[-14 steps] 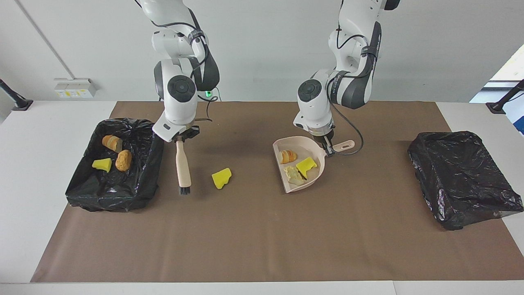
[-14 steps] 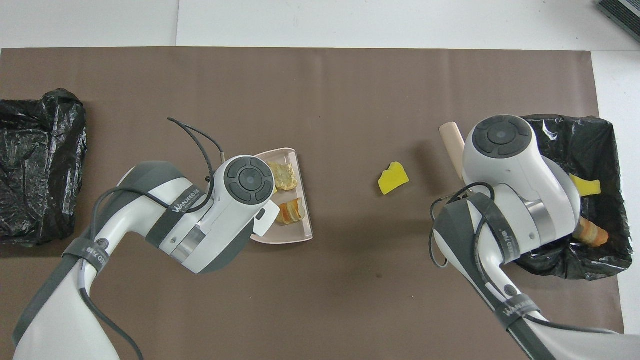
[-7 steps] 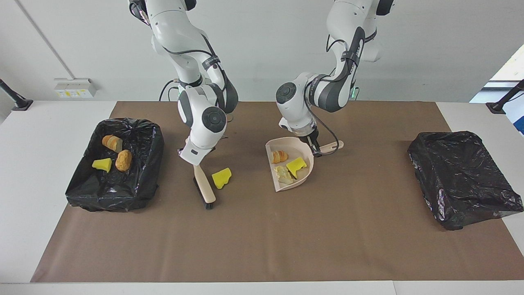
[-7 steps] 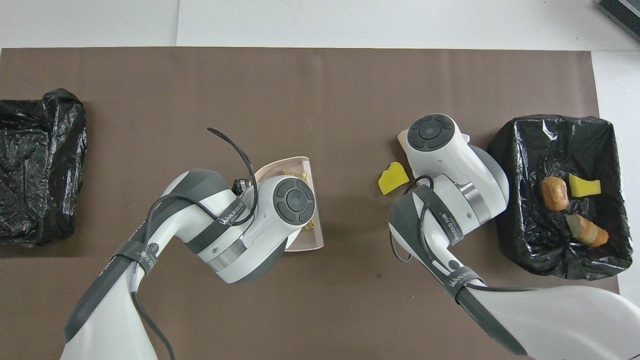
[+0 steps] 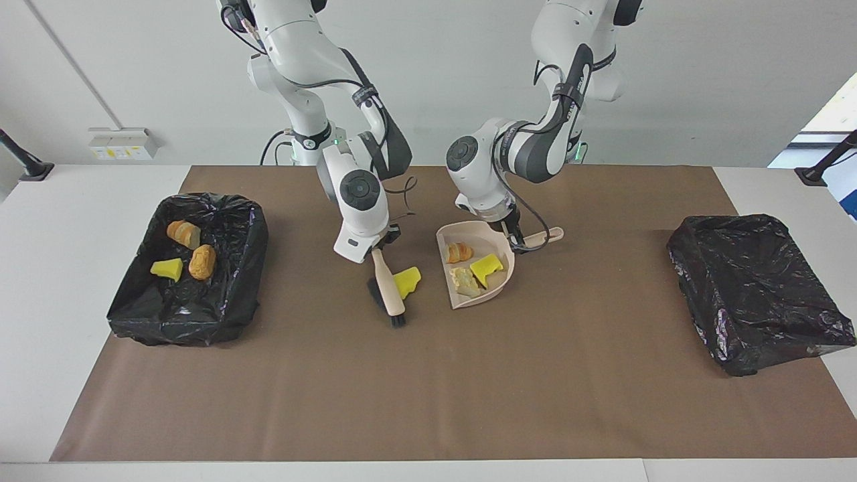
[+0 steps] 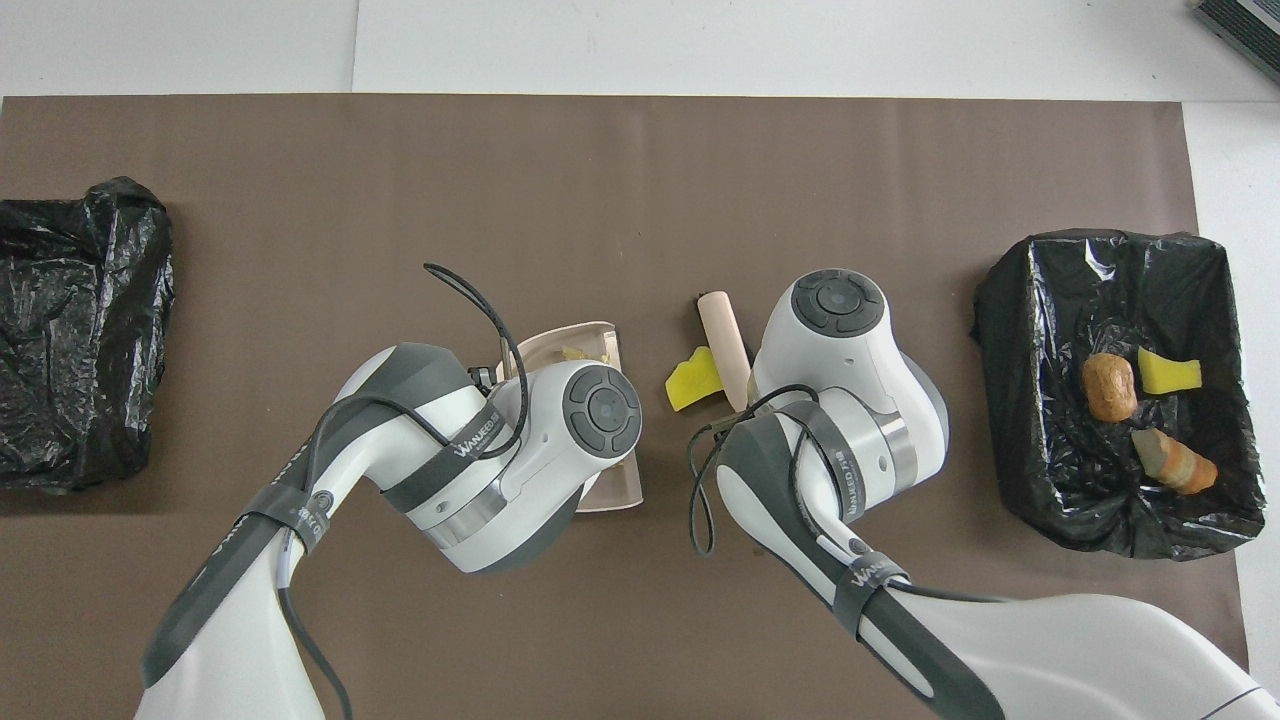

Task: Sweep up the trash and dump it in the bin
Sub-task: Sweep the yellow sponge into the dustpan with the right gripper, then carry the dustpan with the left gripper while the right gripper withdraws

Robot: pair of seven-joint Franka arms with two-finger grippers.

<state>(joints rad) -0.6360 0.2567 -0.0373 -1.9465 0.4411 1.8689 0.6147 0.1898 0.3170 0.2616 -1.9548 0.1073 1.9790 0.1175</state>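
My right gripper [image 5: 387, 239] clamps the brush [image 5: 388, 284], left gripper [image 5: 514, 235] clamps the dustpan [image 5: 499, 284]. Risk: yellow sponge bit [image 5: 408, 280] slips past the pan's lip if angled off.

Both arms lowered mid-table; right gripper [image 5: 387, 234] and left gripper [image 5: 514, 235] clamped

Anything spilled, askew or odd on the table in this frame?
Nothing spilled. One yellow sponge piece lies loose on the brown mat, against the brush and short of the dustpan. The bin at the left arm's end looks collapsed, its bag bunched over the top.
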